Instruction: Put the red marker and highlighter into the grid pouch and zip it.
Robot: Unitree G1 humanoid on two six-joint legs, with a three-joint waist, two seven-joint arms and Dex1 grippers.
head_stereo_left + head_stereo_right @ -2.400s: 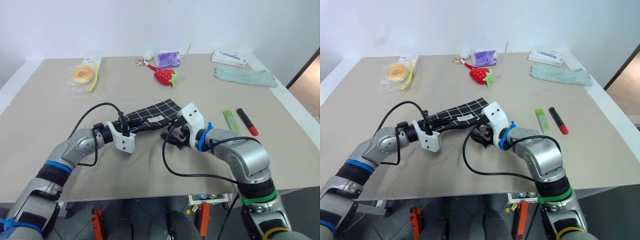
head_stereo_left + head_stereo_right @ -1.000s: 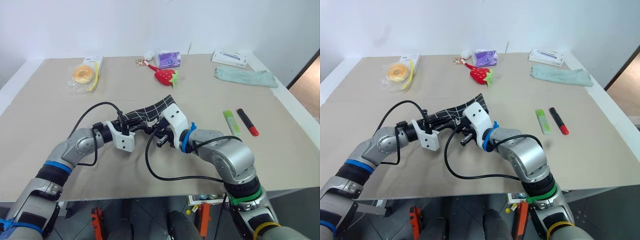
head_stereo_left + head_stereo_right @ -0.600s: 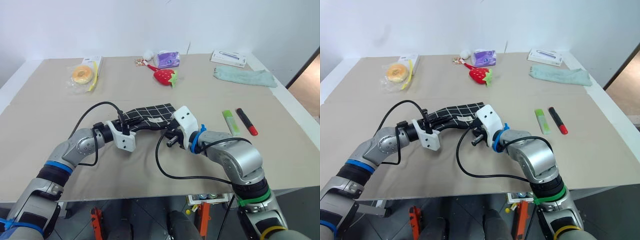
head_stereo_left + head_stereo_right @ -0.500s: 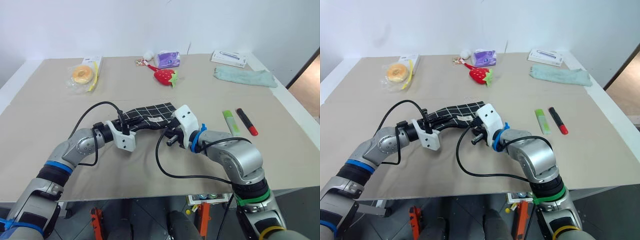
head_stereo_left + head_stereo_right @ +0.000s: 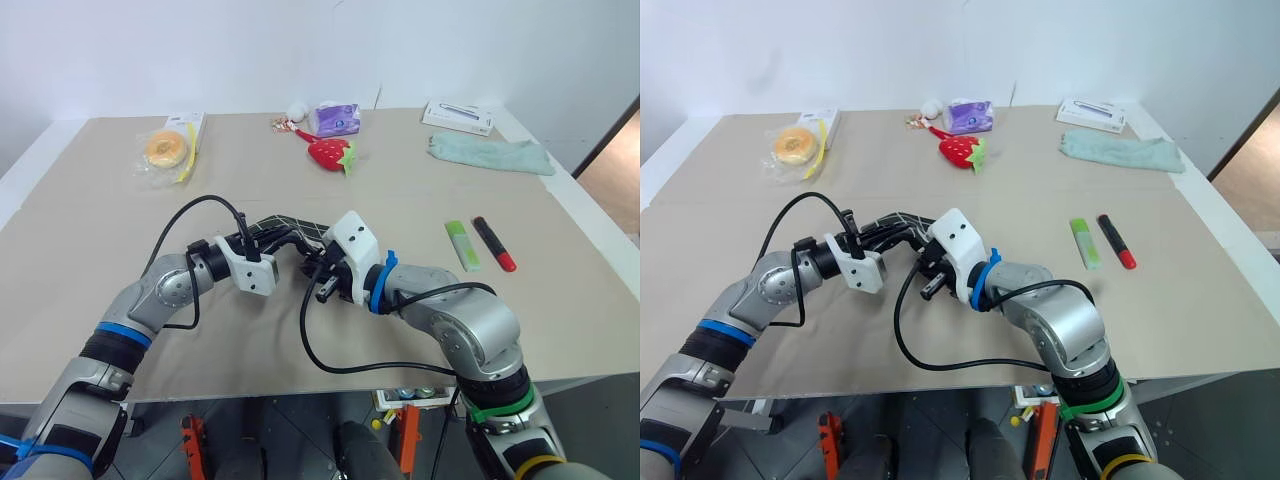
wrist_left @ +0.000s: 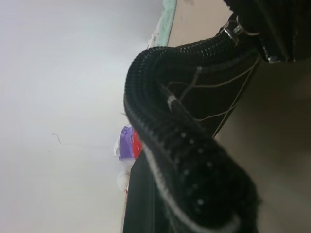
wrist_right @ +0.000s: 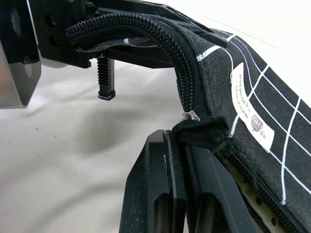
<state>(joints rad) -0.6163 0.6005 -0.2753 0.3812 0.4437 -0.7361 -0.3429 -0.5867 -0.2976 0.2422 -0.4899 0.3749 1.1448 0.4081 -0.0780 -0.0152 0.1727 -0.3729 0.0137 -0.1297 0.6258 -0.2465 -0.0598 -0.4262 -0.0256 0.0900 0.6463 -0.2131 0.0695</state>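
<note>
hiding most of the grid pouch (image 7: 252, 97), both grippers bunch it above the table (image 5: 110, 260): left gripper (image 5: 268, 238) clamped on 1 end, right gripper (image 7: 192, 145) pinching its zipper pull. highlighter (image 5: 462, 245) and red marker (image 5: 493, 243) lie apart, untouched.

Grid pouch (image 5: 290, 229): near the table's (image 5: 90, 290) middle, held off it between the two grippers.
Left gripper (image 5: 268, 240): at the pouch's left end.
Right gripper (image 5: 318, 268): at the pouch's right, near edge.
Highlighter (image 5: 461, 245): on the table, right of the pouch, well apart from it.
Red marker (image 5: 493, 243): just right of the highlighter, lying alongside it.
Strawberry plush (image 5: 331, 152): behind the pouch, toward the far edge.
Cloth (image 5: 489, 153): far right.
Doughnut packet (image 5: 163, 149): far left.
</note>
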